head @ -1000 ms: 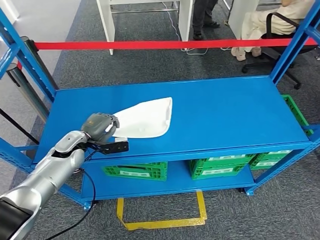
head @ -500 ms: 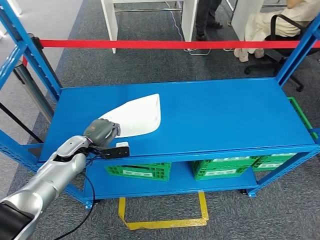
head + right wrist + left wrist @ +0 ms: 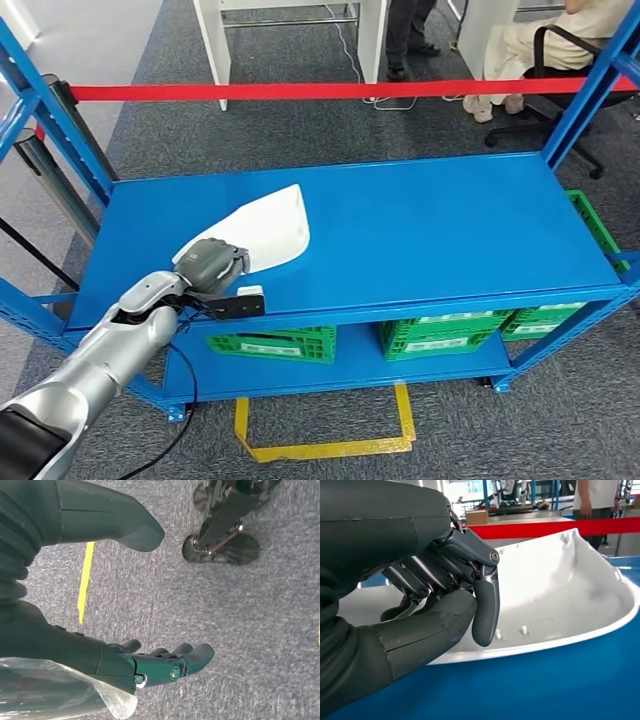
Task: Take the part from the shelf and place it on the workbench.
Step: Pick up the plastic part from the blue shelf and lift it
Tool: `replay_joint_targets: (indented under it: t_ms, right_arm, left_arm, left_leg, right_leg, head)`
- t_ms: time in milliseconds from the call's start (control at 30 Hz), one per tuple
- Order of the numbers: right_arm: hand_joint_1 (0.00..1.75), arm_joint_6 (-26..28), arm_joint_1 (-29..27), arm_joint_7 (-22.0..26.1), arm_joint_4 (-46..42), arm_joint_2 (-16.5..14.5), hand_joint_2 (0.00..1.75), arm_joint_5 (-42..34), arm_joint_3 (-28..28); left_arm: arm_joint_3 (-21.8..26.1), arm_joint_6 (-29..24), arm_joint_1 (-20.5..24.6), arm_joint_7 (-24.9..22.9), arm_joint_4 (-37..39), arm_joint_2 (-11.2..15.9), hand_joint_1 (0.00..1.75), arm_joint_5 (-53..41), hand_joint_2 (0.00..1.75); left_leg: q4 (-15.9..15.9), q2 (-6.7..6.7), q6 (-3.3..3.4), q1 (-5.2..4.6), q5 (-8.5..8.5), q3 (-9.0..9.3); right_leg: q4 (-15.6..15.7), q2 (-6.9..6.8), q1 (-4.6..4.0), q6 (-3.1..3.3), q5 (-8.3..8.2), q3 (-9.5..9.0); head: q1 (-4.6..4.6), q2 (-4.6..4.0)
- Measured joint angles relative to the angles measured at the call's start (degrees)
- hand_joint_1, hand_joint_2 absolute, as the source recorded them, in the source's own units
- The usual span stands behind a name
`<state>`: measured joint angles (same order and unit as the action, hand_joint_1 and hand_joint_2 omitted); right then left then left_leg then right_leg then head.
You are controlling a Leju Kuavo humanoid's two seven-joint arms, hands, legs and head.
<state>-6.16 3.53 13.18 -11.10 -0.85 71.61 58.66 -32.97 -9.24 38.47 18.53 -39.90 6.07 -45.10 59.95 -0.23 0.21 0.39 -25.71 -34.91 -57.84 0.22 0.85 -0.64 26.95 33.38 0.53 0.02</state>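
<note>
The part is a white curved shell (image 3: 268, 229) lying on the top of the blue shelf (image 3: 423, 225), toward its left front. My left hand (image 3: 213, 264) is closed beside the shell's near narrow end. In the left wrist view the thumb and fingers (image 3: 484, 607) are closed on each other in front of the white shell (image 3: 561, 595). My right hand (image 3: 151, 665) hangs over the grey carpet with its fingers stretched out and nothing in it.
Green crates (image 3: 275, 343) stand on the shelf's lower level. Blue uprights (image 3: 56, 125) flank the shelf. A red tape (image 3: 317, 90) runs behind it. A person on an office chair (image 3: 543, 50) sits at the back right. Yellow floor tape (image 3: 324, 445) marks the carpet in front.
The white shell has slid left. The head camera has shifted slightly.
</note>
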Motion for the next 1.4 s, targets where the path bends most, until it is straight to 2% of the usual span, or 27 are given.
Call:
replay_joint_targets:
  t_ms: [100, 167, 200, 267, 300, 333, 367, 400, 433, 500, 533, 600, 667, 700, 767, 833, 867, 900, 967, 1000, 1033, 1167, 1233, 1300, 1333, 1367, 1400]
  right_arm:
    - [0.00, 0.02, 0.02, 0.16, 0.00, 0.00, 1.75, 0.06, 0.00]
    - [0.00, 0.03, 0.01, 0.24, 0.00, -0.01, 1.75, 0.07, 0.00]
    - [0.00, 0.03, 0.02, 0.26, 0.00, -0.01, 1.75, 0.07, 0.00]
    - [0.00, 0.06, 0.02, 0.27, 0.00, -0.01, 1.75, 0.07, 0.01]
    - [0.00, 0.08, -0.01, 0.28, 0.00, 0.00, 1.75, 0.07, 0.02]
    - [0.00, 0.07, -0.08, 0.27, 0.00, 0.00, 1.75, 0.08, 0.02]
    - [0.00, 0.05, -0.13, 0.27, 0.00, 0.00, 1.75, 0.08, 0.02]
    - [0.00, 0.03, -0.16, 0.27, 0.00, 0.00, 1.75, 0.09, 0.02]
    - [0.00, 0.01, -0.13, 0.25, 0.00, 0.00, 1.75, 0.10, 0.03]
    - [0.00, 0.02, 0.04, 0.22, 0.00, 0.00, 1.75, 0.17, 0.04]
    - [0.00, 0.02, 0.09, 0.19, 0.00, 0.00, 1.75, 0.21, 0.06]
    - [0.00, 0.02, 0.05, 0.15, 0.00, -0.01, 1.75, 0.28, 0.13]
    - [0.00, 0.02, 0.02, 0.13, 0.00, -0.02, 1.75, 0.38, 0.25]
    - [0.00, 0.02, 0.06, 0.13, 0.00, -0.02, 1.75, 0.44, 0.30]
    - [0.00, 0.03, 0.12, 0.13, 0.00, -0.02, 1.75, 0.55, 0.36]
    - [0.00, 0.11, 0.05, 0.12, 0.00, -0.01, 1.75, 0.67, 0.41]
    - [0.00, 0.20, 0.01, 0.11, 0.00, -0.01, 1.75, 0.76, 0.44]
    - [0.00, 0.55, 0.04, -0.08, 0.00, -0.08, 1.75, 0.96, 0.46]
    - [0.00, 2.82, 0.29, -1.42, -0.02, -1.37, 1.75, 1.56, 0.49]
    - [0.00, 4.90, 0.58, -2.58, -0.03, -2.68, 1.75, 1.87, 0.50]
    - [0.00, 7.22, 0.97, -3.86, -0.03, -4.45, 1.75, 2.07, 0.51]
    - [0.00, 11.82, 2.49, -6.79, 0.23, -10.06, 1.75, 2.05, 0.51]
    - [0.00, 11.94, 3.15, -7.53, 0.37, -11.45, 1.75, 1.63, 0.50]
    - [0.00, 11.99, 3.88, -8.54, 0.39, -11.97, 1.75, 1.08, 0.50]
    - [0.00, 12.02, 4.19, -8.94, 0.39, -12.09, 1.75, 0.90, 0.51]
    - [0.00, 12.05, 4.46, -9.24, 0.38, -12.16, 1.75, 0.78, 0.52]
    - [0.00, 12.08, 4.69, -9.44, 0.38, -12.22, 1.75, 0.71, 0.54]
  left_arm:
    - [-0.31, 0.70, 0.13, 0.00, -1.80, 0.04, 1.75, 0.28, 1.75]
    - [-0.45, 0.94, 0.29, -0.01, -3.15, 0.12, 1.75, 0.36, 1.75]
    - [-0.50, 1.01, 0.42, -0.02, -3.75, 0.14, 1.75, 0.37, 1.75]
    - [-0.61, 1.15, 0.52, -0.02, -4.52, 0.14, 1.75, 0.38, 1.75]
    - [-0.67, 1.20, 0.45, -0.02, -4.72, 0.14, 1.38, 0.38, 1.75]
    - [-0.74, 1.24, 0.38, -0.02, -4.87, 0.15, 0.94, 0.38, 1.75]
    - [-0.82, 1.21, 0.34, -0.08, -5.05, 0.16, 0.51, 0.37, 1.75]
    - [-0.90, 1.05, 0.34, -0.24, -5.31, 0.17, 0.07, 0.33, 1.75]
    - [-0.98, 0.63, 0.38, -0.53, -5.65, 0.17, 0.00, 0.10, 1.75]
    - [-1.13, -0.80, 0.55, -1.34, -6.38, 0.21, 0.00, -0.65, 1.75]
    - [-1.21, -1.56, 0.61, -1.71, -6.70, 0.22, 0.00, -1.06, 1.75]
    - [-1.40, -2.54, 0.64, -2.14, -7.27, 0.22, 0.00, -1.45, 1.75]
    - [-1.56, -3.03, 0.72, -2.25, -7.80, 0.25, 0.00, -1.58, 1.75]
    - [-1.63, -3.17, 0.78, -2.25, -8.02, 0.26, 0.00, -1.60, 1.75]
    - [-1.82, -3.64, 0.72, -2.30, -8.24, 0.29, 0.00, -1.74, 1.75]
    - [-1.97, -5.28, 0.32, -2.64, -8.35, 0.28, 0.00, -2.19, 1.75]
    - [-1.99, -6.59, 0.17, -2.98, -8.50, 0.20, 0.00, -2.51, 1.75]
    - [-1.95, -7.98, 0.11, -3.59, -8.74, 0.09, 0.00, -2.81, 1.75]
    - [-1.60, -10.67, 0.31, -5.53, -9.35, -0.50, 0.00, -3.15, 1.75]
    - [-1.29, -11.73, 0.49, -6.78, -9.55, -1.01, 0.00, -3.09, 1.75]
    - [-0.86, -12.65, 0.61, -8.00, -9.65, -1.69, 0.00, -2.76, 1.75]
    - [1.62, -15.80, 0.74, -10.45, -9.08, -4.33, 0.00, 0.50, 1.75]
    - [3.31, -16.96, 1.31, -10.50, -7.69, -5.96, 0.00, 2.67, 1.75]
    - [4.71, -17.78, 2.00, -10.75, -5.60, -7.53, 0.00, 4.11, 1.75]
    - [5.25, -18.20, 2.27, -11.04, -4.51, -8.26, 0.00, 4.61, 1.75]
    - [5.74, -18.62, 2.62, -11.35, -3.39, -8.92, 0.00, 5.10, 1.75]
    - [6.24, -18.95, 3.11, -11.57, -2.17, -9.55, 0.00, 5.77, 1.75]
  left_leg:
    - [-1.26, -0.03, 0.75, -0.10, -0.12, 0.30]
    - [-1.72, 0.01, 1.45, 0.10, 0.15, 0.48]
    - [-1.90, 0.04, 1.76, 0.18, 0.25, 0.57]
    - [-1.90, 0.04, 2.09, 0.05, 0.26, 0.56]
    - [-1.88, 0.04, 2.12, -0.02, 0.25, 0.56]
    - [-1.87, 0.04, 2.13, -0.07, 0.24, 0.57]
    - [-1.84, 0.03, 2.13, -0.09, 0.22, 0.61]
    - [-1.81, 0.01, 2.10, -0.10, 0.19, 0.66]
    - [-1.75, 0.00, 2.01, -0.10, 0.12, 0.70]
    - [-1.53, -0.05, 1.61, -0.33, -0.03, 0.57]
    - [-1.48, -0.06, 1.35, -0.42, -0.02, 0.48]
    - [-1.54, -0.07, 0.78, -0.46, 0.06, 0.43]
    - [-0.31, -0.04, 0.16, -0.36, -1.00, 0.00]
    - [1.79, -0.02, -0.15, -0.29, -2.36, -0.84]
    - [8.87, 0.01, -0.59, -0.13, -5.96, -3.88]
    - [14.26, 0.01, -0.79, 0.02, -7.47, -6.30]
    - [14.10, 0.02, -0.77, 0.07, -6.64, -6.25]
    - [11.73, 0.02, -0.70, 0.12, -4.85, -5.19]
    - [4.18, 0.04, -0.43, 0.13, -1.09, -1.77]
    - [1.23, 0.04, -0.28, 0.12, -0.18, -0.49]
    - [-0.39, 0.02, -0.12, 0.08, 0.05, 0.12]
    - [-1.48, -0.01, 1.12, 0.10, 0.11, 0.29]
    - [-1.86, 0.03, 1.69, 0.20, 0.39, 0.40]
    - [-1.85, 0.03, 1.92, 0.07, 0.43, 0.30]
    - [-1.83, 0.02, 1.95, 0.01, 0.43, 0.29]
    - [-1.80, 0.01, 1.98, -0.03, 0.42, 0.29]
    - [-1.77, -0.02, 1.97, -0.05, 0.41, 0.31]
  right_leg:
    - [0.13, -0.04, -0.07, -0.92, -0.04, 0.27]
    - [-1.30, -0.08, -0.01, -1.44, 1.16, 1.06]
    - [-3.80, -0.10, 0.01, -1.60, 2.61, 2.27]
    - [-11.53, -0.12, 0.01, -1.83, 6.06, 5.97]
    - [-14.80, -0.12, 0.00, -1.91, 7.01, 7.63]
    - [-16.20, -0.13, -0.02, -1.94, 6.92, 8.47]
    - [-15.32, -0.14, -0.01, -1.90, 5.75, 8.21]
    - [-12.31, -0.14, -0.01, -1.80, 3.78, 6.86]
    - [-8.14, -0.16, -0.02, -1.63, 1.82, 4.93]
    - [-1.51, -0.10, -0.12, -1.25, -0.26, 1.45]
    - [-0.18, -0.05, -0.20, -1.07, -0.34, 0.71]
    - [0.07, 0.03, -0.22, -0.58, -0.34, 0.50]
    - [0.32, -0.01, -0.02, 0.09, -0.55, 0.36]
    - [0.45, -0.06, 0.10, 0.38, -0.64, 0.28]
    - [0.43, -0.08, 0.14, 0.66, -0.63, 0.24]
    - [0.36, -0.05, 0.14, 0.71, -0.58, 0.22]
    - [0.30, -0.02, 0.14, 0.70, -0.55, 0.20]
    - [0.24, 0.01, 0.14, 0.66, -0.50, 0.15]
    - [0.09, 0.03, 0.00, 0.42, -0.33, 0.11]
    - [-0.01, 0.03, -0.15, 0.22, -0.28, 0.23]
    - [-0.07, 0.03, -0.28, -0.02, -0.28, 0.40]
    - [-0.74, -0.08, -0.19, -1.18, 0.26, 1.16]
    - [-5.35, -0.13, -0.10, -1.54, 2.95, 3.50]
    - [-12.88, -0.16, -0.11, -1.79, 6.11, 7.18]
    - [-15.33, -0.16, -0.12, -1.85, 6.59, 8.45]
    - [-15.77, -0.16, -0.13, -1.86, 6.01, 8.79]
    - [-13.84, -0.17, -0.14, -1.77, 4.39, 7.96]
  head:
    - [0.02, 0.00]
    - [0.18, 0.00]
    - [0.27, 0.00]
    - [0.43, 0.00]
    - [0.42, 0.00]
    - [0.42, 0.00]
    - [0.42, 0.00]
    - [0.42, 0.00]
    - [0.43, 0.00]
    - [0.38, 0.00]
    - [0.36, 0.00]
    - [0.31, 0.00]
    - [0.18, 0.00]
    - [0.11, 0.00]
    - [-0.04, 0.00]
    - [-0.04, 0.00]
    - [-0.04, 0.00]
    - [-0.04, 0.00]
    - [-0.04, 0.00]
    - [-0.01, 0.00]
    - [0.03, 0.00]
    - [0.09, 0.00]
    - [0.25, 0.00]
    - [0.33, 0.00]
    - [0.33, 0.00]
    - [0.34, 0.00]
    - [0.34, 0.00]
